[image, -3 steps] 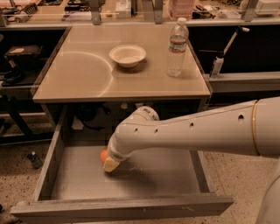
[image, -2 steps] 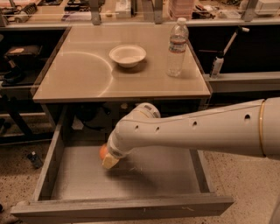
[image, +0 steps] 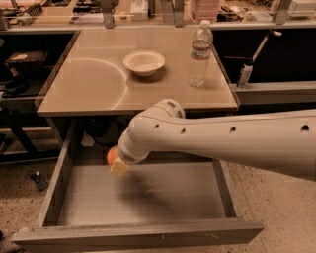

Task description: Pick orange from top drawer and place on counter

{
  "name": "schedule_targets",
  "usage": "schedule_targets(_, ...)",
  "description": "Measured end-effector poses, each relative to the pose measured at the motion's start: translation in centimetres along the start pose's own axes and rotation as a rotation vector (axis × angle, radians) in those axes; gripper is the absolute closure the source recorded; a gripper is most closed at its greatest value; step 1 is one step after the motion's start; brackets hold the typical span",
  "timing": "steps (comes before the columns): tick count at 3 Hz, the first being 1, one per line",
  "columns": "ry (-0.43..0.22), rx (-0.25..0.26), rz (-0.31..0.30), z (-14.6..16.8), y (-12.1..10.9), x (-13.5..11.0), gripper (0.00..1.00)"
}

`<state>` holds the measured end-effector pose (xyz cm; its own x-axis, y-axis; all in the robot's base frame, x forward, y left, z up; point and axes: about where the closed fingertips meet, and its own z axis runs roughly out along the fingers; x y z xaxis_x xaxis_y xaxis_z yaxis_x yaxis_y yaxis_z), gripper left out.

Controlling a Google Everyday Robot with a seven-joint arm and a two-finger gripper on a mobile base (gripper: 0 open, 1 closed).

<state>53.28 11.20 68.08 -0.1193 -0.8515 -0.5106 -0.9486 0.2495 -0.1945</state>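
Note:
The orange (image: 112, 155) sits in my gripper (image: 116, 162), which is shut on it at the end of the big white arm coming in from the right. Only the left part of the orange shows; the wrist hides the rest. It hangs above the back left of the open top drawer (image: 148, 200), clear of the grey floor and just below the front edge of the counter (image: 94, 84). A pale fingertip (image: 119, 168) shows under the fruit.
A white bowl (image: 144, 63) and a clear water bottle (image: 200, 54) stand on the counter. A cluttered shelf (image: 148, 12) runs behind it. Dark frames and a speckled floor (image: 276, 197) flank the drawer.
The gripper has risen from the drawer floor with the orange in it and shifted slightly left and back, toward the counter's front edge.

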Motion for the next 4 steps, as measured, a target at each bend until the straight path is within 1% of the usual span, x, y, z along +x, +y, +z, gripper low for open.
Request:
schedule_targets(2, 0.009, 0.039, -0.03, -4.4, -4.0, -3.7, 1.0)
schedule_targets(3, 0.02, 0.036, -0.037, -6.9, -4.4, -4.9, 1.0)
schedule_targets(4, 0.051, -0.064, -0.023, -7.8, -1.7, -4.3, 1.0)
